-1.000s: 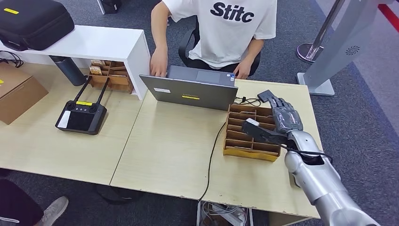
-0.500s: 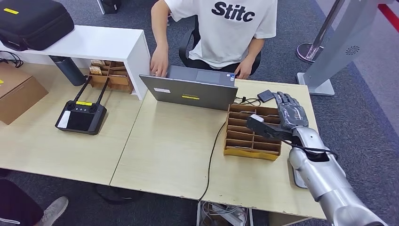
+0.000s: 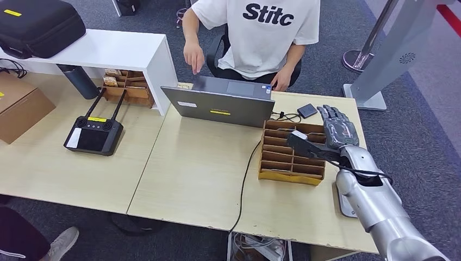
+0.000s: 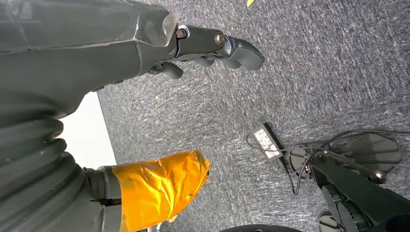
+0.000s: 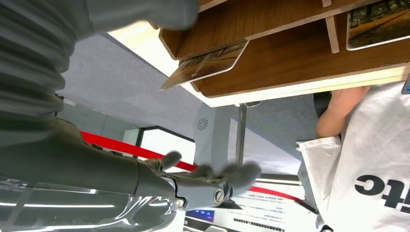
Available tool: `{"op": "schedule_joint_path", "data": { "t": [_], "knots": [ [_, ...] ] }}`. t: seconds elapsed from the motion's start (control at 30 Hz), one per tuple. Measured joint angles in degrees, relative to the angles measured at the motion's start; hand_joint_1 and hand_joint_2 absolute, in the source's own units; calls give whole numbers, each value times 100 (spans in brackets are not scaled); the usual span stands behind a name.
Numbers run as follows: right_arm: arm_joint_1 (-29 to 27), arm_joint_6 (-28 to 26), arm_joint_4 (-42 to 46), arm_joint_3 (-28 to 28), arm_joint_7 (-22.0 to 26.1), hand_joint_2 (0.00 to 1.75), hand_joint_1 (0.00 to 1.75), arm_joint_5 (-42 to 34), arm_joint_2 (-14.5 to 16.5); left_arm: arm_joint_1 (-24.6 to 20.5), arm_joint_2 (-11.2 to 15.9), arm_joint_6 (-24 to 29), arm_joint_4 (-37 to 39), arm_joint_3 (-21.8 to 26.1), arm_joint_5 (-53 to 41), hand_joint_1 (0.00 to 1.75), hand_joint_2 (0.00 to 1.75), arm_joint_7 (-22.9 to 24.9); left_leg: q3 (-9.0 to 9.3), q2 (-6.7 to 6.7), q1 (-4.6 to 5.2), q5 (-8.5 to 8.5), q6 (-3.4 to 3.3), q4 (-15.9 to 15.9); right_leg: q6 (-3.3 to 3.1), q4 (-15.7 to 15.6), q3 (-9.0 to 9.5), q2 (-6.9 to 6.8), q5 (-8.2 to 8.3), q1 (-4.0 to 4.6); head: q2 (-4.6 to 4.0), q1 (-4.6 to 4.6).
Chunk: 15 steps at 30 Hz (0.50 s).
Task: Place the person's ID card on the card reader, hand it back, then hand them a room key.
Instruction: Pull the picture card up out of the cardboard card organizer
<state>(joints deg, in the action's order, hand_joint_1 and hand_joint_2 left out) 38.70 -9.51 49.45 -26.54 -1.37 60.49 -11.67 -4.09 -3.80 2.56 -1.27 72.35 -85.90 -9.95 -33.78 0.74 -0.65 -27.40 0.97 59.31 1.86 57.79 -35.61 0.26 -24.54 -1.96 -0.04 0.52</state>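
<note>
the right hand (image 3: 336,132) hovers with fingers spread and nothing in it, beside the wooden tray (image 3: 292,153) of key cards and near the small black card reader (image 3: 307,110). no id card can be made out, so reaching now risks knocking the tray's wall or snagging the black cable (image 3: 245,174). the laptop (image 3: 222,102) stands between the robot and the person (image 3: 255,32), while the left hand (image 4: 212,48) hangs slack above the carpet.

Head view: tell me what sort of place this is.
Probably an office set up as a mock reception desk: a person sits at a laptop across pale tables on grey carpet, beside a wooden card rack and a stanchion.
</note>
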Motion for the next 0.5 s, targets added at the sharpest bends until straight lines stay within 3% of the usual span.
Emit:
{"op": "schedule_joint_path", "data": {
  "t": [0.5],
  "knots": [
    [1, -14, -18, 7, 34, 175, 175, -8, 0, 0, 0, 0, 0, 0, 0, 0, 175, 0, 0, 0, 0, 0, 0, 0, 0, 0, 0, 0, 0, 0, 0, 0]
  ]
}}
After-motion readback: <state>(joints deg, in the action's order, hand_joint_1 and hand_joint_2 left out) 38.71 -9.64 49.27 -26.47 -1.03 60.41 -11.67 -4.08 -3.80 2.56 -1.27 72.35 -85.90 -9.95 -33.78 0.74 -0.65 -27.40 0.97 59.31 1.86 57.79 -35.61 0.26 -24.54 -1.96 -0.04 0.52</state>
